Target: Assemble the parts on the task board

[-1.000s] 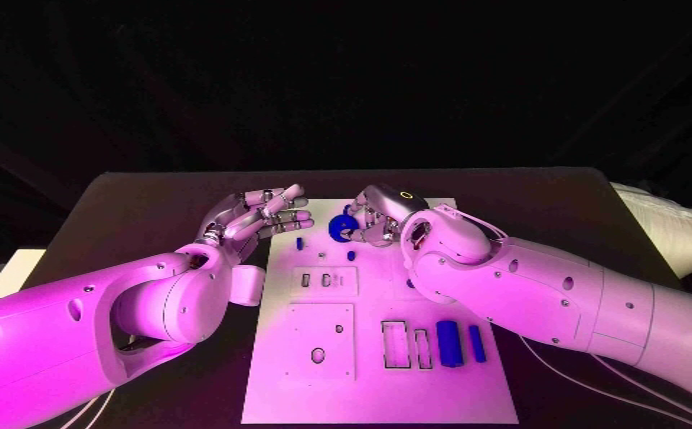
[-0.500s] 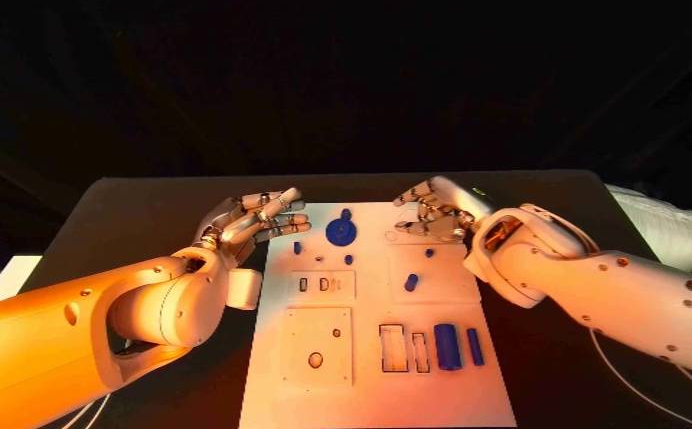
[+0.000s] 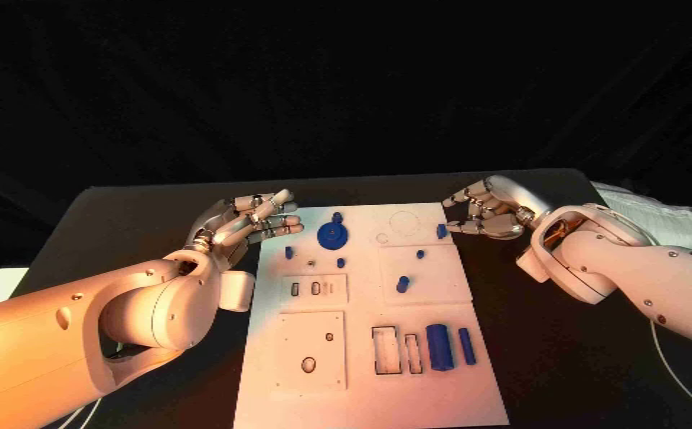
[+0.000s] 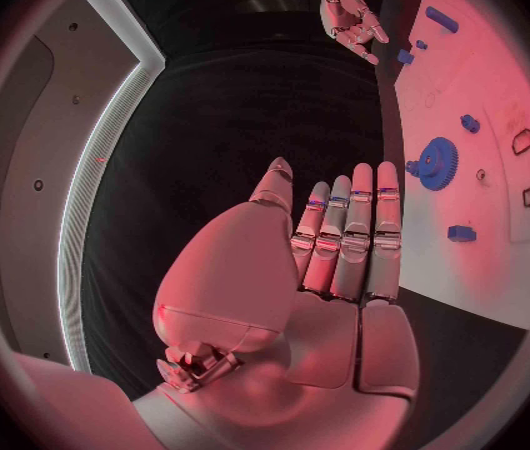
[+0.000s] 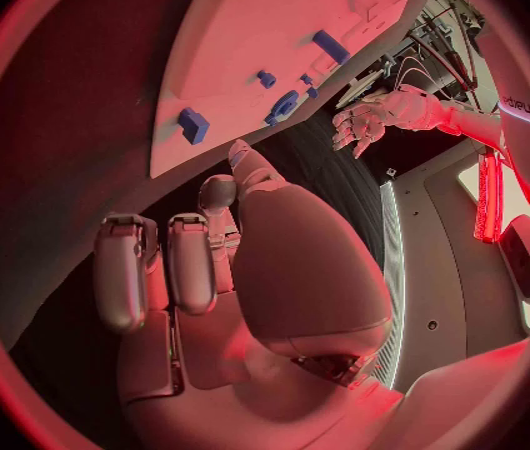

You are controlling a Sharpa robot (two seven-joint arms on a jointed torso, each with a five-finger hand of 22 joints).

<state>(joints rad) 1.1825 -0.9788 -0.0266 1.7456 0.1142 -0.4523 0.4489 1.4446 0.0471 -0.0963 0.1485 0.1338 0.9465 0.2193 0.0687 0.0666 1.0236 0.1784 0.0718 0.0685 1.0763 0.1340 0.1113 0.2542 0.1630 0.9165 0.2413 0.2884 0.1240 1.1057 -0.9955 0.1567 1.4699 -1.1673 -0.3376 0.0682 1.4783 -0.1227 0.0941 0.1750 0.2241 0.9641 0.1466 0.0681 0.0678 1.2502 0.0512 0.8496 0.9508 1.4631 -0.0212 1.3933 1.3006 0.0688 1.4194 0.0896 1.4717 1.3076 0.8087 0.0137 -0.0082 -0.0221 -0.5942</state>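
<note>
The white task board (image 3: pixel 361 379) lies in the middle of the black table. A blue gear (image 3: pixel 332 236) sits at its far end, also seen as the gear (image 4: pixel 435 162) and the gear (image 5: pixel 284 107). Small blue pieces (image 3: pixel 404 284) dot the middle, and two blue cylinders (image 3: pixel 438 347) lie near the front right beside rectangular slots. My left hand (image 3: pixel 245 219) hovers at the board's far left corner, fingers straight and holding nothing (image 4: pixel 340 240). My right hand (image 3: pixel 488 211) hangs off the far right corner, fingers loosely bent and apart, with nothing in them (image 5: pixel 215 270).
Black table (image 3: pixel 130 219) surrounds the board on both sides. A square plate with holes (image 3: pixel 310 349) takes up the board's front left. Both white forearms (image 3: pixel 606 269) lie along the board's flanks.
My right hand left the blue gear at the board's far end and drew away to the right, off the board. The left hand stayed where it was.
</note>
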